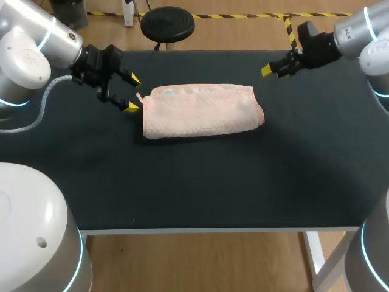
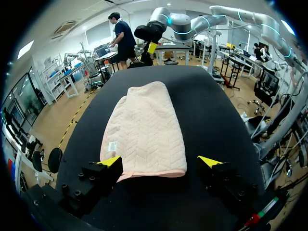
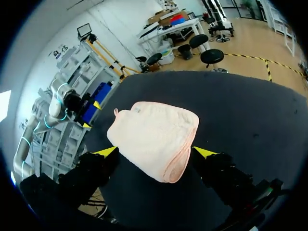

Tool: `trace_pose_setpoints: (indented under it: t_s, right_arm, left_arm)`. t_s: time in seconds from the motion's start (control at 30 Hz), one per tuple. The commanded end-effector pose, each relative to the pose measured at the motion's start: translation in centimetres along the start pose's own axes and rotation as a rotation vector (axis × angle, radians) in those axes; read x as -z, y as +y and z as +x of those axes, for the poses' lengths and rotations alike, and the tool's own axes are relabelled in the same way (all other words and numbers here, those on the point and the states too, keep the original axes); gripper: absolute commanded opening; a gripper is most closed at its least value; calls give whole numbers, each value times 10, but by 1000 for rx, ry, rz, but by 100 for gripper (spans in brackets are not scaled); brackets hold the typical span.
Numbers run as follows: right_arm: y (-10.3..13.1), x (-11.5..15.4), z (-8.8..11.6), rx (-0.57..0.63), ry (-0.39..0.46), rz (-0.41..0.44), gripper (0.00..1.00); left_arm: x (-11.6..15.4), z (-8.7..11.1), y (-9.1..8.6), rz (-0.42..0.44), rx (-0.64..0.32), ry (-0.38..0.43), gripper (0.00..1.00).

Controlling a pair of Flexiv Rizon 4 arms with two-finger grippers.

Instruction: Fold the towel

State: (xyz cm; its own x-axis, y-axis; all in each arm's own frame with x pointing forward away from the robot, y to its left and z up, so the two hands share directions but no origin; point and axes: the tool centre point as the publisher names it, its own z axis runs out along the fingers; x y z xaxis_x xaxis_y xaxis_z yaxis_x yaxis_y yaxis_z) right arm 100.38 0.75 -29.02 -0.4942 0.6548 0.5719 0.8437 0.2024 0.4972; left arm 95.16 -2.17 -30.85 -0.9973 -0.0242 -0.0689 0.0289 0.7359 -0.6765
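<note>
A robotics lab: striped hazard tape (image 1: 243, 16), shelving racks (image 3: 72, 60), equipment-laden workbenches (image 2: 179, 47).

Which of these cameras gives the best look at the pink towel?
The head view: the towel lies whole, seen from above, folded into a rectangle. The left wrist view looks along it from one short end and shows its weave and a small tag; the right wrist view shows the opposite end with its thick folded edge.

Bright even room light, faint shadow under the towel (image 1: 200, 112)
</note>
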Motion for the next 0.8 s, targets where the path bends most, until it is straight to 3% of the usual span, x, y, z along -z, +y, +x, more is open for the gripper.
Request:
trace_pose_setpoints:
  t_s: [0.03, 0.43, 0.8]
  right_arm:
    - [-6, 3, -6, -73, -22, 19, 100]
    - [-11, -4, -42, -156, 69, 33, 100]
    - [-31, -29, -42, -156, 153, 127, 100]
  left_arm:
    - [0, 0, 1, 1, -1, -1, 100]
    - [0, 0, 1, 1, -1, -1, 100]
    - [0, 0, 1, 1, -1, -1, 100]
